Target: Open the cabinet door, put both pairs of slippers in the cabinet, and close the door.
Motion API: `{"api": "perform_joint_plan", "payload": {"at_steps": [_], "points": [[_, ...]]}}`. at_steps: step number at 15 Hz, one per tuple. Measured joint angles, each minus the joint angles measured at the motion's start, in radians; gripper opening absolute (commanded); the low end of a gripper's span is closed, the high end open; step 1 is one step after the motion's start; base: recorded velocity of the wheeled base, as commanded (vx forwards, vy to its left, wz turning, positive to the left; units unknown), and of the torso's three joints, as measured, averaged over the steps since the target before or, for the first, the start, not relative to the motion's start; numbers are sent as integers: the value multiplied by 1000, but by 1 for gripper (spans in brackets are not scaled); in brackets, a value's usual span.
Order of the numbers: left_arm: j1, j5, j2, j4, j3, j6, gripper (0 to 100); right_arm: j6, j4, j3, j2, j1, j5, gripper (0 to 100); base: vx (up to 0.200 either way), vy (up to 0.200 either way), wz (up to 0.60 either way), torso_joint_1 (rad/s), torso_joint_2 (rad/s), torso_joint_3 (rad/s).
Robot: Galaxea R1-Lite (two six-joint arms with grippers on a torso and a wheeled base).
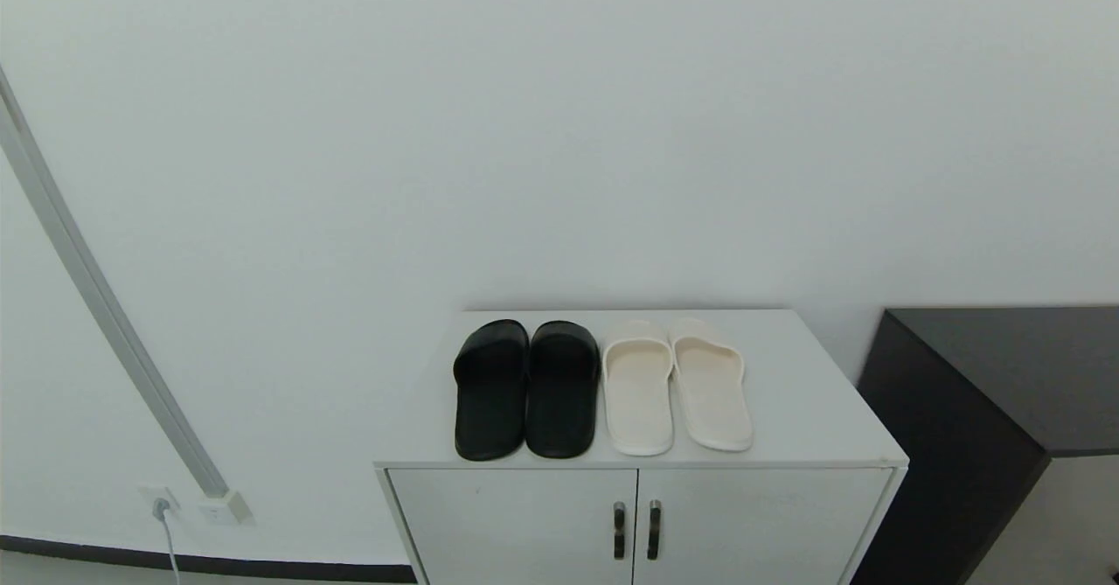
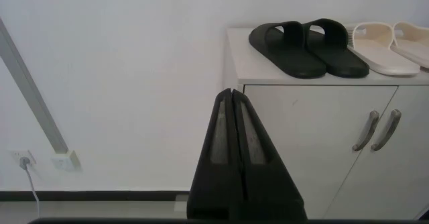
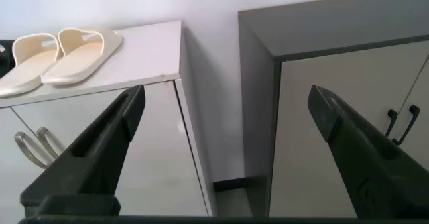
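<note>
White cabinet (image 1: 769,515) stood against the wall (image 1: 559,130), both doors (image 1: 516,524) shut, nothing of the task done yet. On its top surface (image 1: 813,410) sat the black pair (image 1: 489,393) toward the cabinet's left half and the cream pair (image 1: 638,393) just beside it, the pairs touching, their near ends right at the front edge above the doors. Two handles (image 1: 619,530) hung close together at the middle seam. Left gripper (image 2: 232,93) was held off the cabinet's left front corner, fingers clenched on nothing; right gripper (image 3: 226,96) was off its right front corner, fingers spread wide and empty. Risks as judged: the handles sat so close that wide fingers might hook both at once, or slip off a thin bar; a sharp pull could jolt the cabinet and tip a slipper over the front edge; an arm rising past that edge could knock one off. Room: open floor and bare wall to the cabinet's left, with a socket (image 1: 159,504) low down. To the right a dark cabinet (image 1: 953,445) stood near, likely crowding the right door's swing.
</note>
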State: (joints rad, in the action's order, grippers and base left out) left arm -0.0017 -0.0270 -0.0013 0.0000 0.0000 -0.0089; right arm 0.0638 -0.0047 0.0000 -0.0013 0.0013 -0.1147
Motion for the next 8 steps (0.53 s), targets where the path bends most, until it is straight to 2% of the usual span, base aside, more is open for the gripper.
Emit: {"api": "perform_joint_plan", "payload": {"at_steps": [2,5,8], "points": [[0,0,0,0,0,0,0,10,-7,-27,4,0,-1,100,0,0,0,0,0,0],[0,-3,0,0,0,2,0,75,20,-158,97,21,11,100,0,0,0,0,0,0],[0,-2,0,0,0,0,0,61,35,-137,214,36,92,100,0,0,0,0,0,0]]}}
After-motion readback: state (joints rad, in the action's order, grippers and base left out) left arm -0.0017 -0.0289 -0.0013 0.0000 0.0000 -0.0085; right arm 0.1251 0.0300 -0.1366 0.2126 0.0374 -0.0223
